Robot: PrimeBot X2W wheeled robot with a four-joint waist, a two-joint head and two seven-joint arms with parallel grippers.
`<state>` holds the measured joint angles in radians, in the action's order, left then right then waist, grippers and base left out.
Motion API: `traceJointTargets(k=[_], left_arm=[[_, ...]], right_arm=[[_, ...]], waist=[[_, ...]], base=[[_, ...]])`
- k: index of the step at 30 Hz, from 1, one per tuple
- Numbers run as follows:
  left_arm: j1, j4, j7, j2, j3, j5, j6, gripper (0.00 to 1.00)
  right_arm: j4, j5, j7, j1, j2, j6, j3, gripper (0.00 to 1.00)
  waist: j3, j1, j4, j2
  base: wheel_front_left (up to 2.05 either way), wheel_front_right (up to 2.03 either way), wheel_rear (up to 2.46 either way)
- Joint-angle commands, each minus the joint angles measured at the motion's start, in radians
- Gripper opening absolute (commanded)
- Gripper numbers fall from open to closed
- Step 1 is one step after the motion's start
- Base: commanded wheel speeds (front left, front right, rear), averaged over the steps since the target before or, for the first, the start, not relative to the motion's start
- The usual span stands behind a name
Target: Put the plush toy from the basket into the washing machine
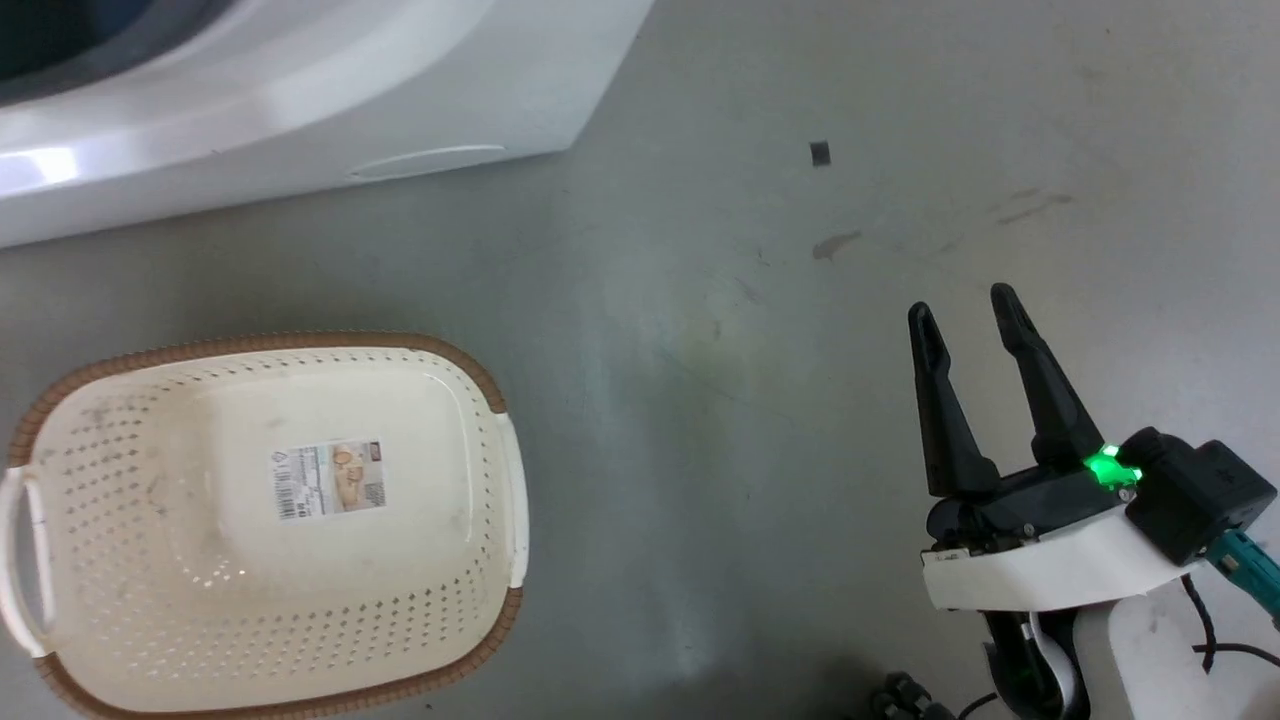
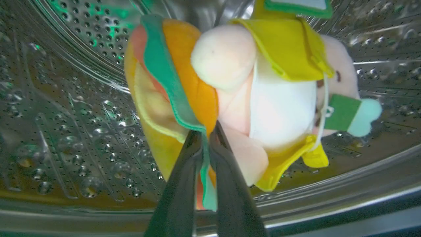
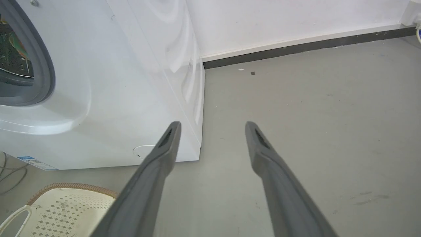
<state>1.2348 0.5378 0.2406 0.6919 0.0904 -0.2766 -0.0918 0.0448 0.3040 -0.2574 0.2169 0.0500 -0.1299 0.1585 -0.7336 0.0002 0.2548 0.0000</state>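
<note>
In the left wrist view my left gripper [image 2: 205,131] is shut on the orange-green striped edge of the plush toy [image 2: 236,92], a pink pig-like doll with a yellow bib and green-white tags. The toy hangs inside the shiny perforated drum of the washing machine [image 2: 75,108]. The washing machine [image 1: 300,110] fills the head view's top left, and its grey-gasketed porthole [image 3: 39,62] faces the right wrist view. The cream basket [image 1: 130,600] with a brown rim sits on the floor at lower left, nothing in it but its sticker. My right gripper [image 1: 965,315] hovers open over the floor at lower right.
Grey floor [image 1: 700,400] stretches between the basket and my right arm. A small dark scrap [image 1: 820,153] lies on it farther off. A white wall with a dark skirting [image 3: 296,47] stands behind the machine. Cables [image 3: 10,171] trail at the machine's left foot.
</note>
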Motion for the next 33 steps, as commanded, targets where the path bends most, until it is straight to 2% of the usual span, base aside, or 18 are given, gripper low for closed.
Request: traceJointTargets(k=[1, 9, 17, 18, 19, 29, 33], left_arm=[[0.038, 0.032, 0.021, 0.001, 0.005, -0.005, -0.004, 0.00], [0.166, 0.189, 0.149, 0.008, 0.074, -0.027, -0.031, 0.00], [0.195, 0.273, 0.138, -0.013, 0.147, -0.042, -0.037, 0.00], [0.196, 0.281, 0.124, -0.015, 0.153, -0.042, -0.038, 0.81], [0.194, 0.291, 0.112, -0.017, 0.159, -0.043, -0.038, 1.00], [0.109, 0.376, -0.034, -0.071, 0.215, -0.088, -0.039, 1.00], [0.014, 0.391, -0.120, -0.113, 0.254, -0.133, -0.039, 1.00]], right_arm=[[0.005, 0.007, -0.004, 0.017, 0.000, -0.001, 0.003, 1.00], [0.005, 0.015, -0.004, 0.027, 0.000, -0.001, 0.011, 1.00], [-0.002, 0.012, -0.004, 0.047, 0.000, -0.001, 0.010, 1.00], [-0.003, 0.011, -0.004, 0.049, 0.000, -0.001, 0.008, 1.00], [-0.004, 0.010, -0.004, 0.049, 0.000, -0.001, 0.006, 1.00], [-0.027, -0.028, -0.004, 0.030, 0.000, -0.001, -0.023, 1.00], [-0.043, -0.052, -0.004, 0.009, 0.000, -0.001, -0.036, 1.00]], waist=[[-0.025, -0.0002, 0.019, 0.0000], [-0.062, -0.0002, 0.024, 0.0000], [-0.064, -0.0002, 0.011, 0.0000], [-0.061, -0.0002, 0.009, 0.0000], [-0.056, -0.0002, 0.006, 0.0000], [0.075, -0.0002, -0.048, 0.0000], [0.182, -0.0002, -0.081, 0.0000]], base=[[0.00, 0.00, 0.00], [0.00, 0.00, 0.00], [0.00, 0.00, 0.00], [0.00, 0.00, 0.00], [0.00, 0.00, 0.00], [0.00, 0.00, 0.00], [0.00, 0.00, 0.00]])
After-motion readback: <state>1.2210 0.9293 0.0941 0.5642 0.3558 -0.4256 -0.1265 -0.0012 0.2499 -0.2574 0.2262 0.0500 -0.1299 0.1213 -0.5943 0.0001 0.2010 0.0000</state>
